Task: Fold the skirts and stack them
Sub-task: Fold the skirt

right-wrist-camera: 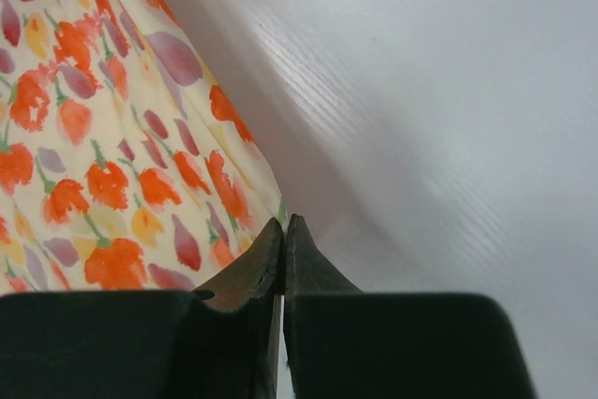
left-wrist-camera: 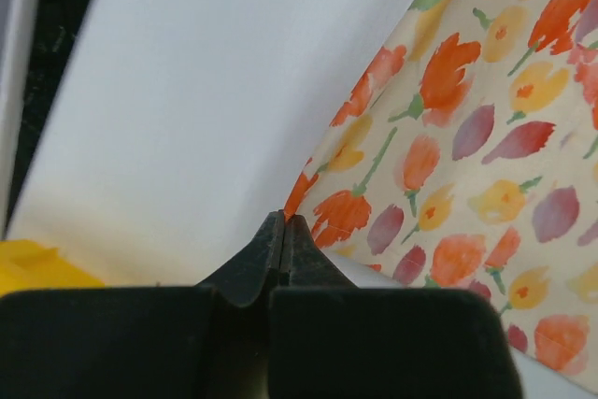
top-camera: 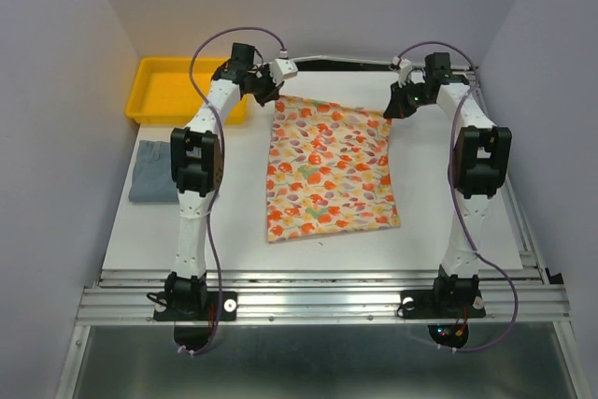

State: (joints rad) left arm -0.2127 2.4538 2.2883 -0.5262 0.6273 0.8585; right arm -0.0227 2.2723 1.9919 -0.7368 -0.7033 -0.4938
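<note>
First fold: left fingers (left-wrist-camera: 266,254) and right fingers (right-wrist-camera: 264,263) pinch the floral skirt (top-camera: 329,170) at its upper corners; next, presumably, carry both to the lower edge.

Left fingers (left-wrist-camera: 264,251), right fingers (right-wrist-camera: 262,261) pinched shut

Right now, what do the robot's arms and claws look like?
The left arm and right arm have white links, boxy black joints and black bases. A thin purplish cable loops along each. The left claw and right claw are matte black: blocky bodies, fingers tapering to points. No markings are readable.
</note>
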